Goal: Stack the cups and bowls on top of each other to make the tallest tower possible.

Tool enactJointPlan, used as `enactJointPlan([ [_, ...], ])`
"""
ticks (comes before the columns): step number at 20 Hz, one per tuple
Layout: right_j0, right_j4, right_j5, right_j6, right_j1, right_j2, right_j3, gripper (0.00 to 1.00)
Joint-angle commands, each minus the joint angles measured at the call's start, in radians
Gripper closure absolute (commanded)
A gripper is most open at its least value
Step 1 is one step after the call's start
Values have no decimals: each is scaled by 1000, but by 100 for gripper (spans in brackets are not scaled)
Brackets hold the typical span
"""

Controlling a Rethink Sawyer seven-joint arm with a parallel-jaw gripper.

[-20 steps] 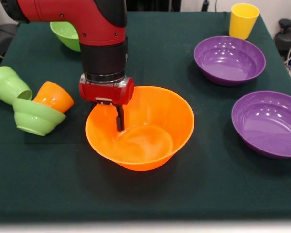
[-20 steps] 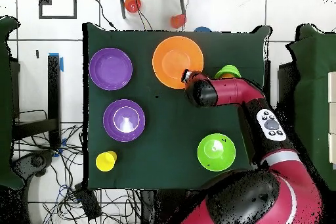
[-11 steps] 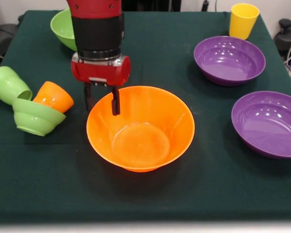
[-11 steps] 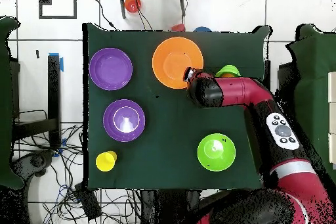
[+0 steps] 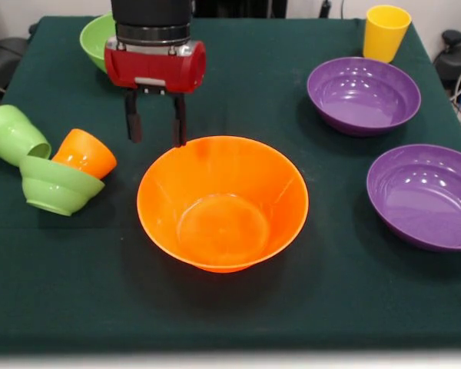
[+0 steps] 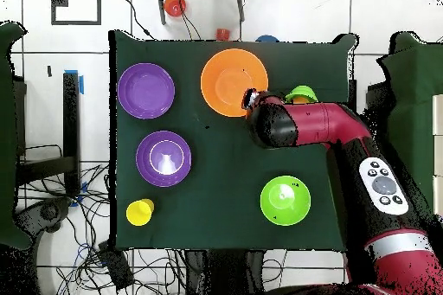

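Note:
My gripper hangs open and empty just above the far left rim of the large orange bowl, clear of it. Two purple bowls sit upright at the right. A yellow cup stands at the far right corner. At the left, a light green cup lies on its side, beside an orange cup and a tilted small light green bowl. A medium green bowl sits behind the arm. No tower is in view.
In the overhead view the arm reaches across the table's right side to the orange bowl, with the green bowl beside it. The purple bowls and yellow cup occupy the left half.
My gripper had one finger inside the orange bowl's rim. It has let go and risen. The bowl has settled flat.

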Motion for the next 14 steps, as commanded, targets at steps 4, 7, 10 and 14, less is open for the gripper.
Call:
enactJointPlan([
  [4,5,-31,37,-79,-36,6,155,0],
  [7,0,-71,-18,-67,-35,-16,195,0],
  [10,4,-111,-54,-64,-27,-40,213,0],
  [14,15,-175,-112,-66,0,-68,214,0],
])
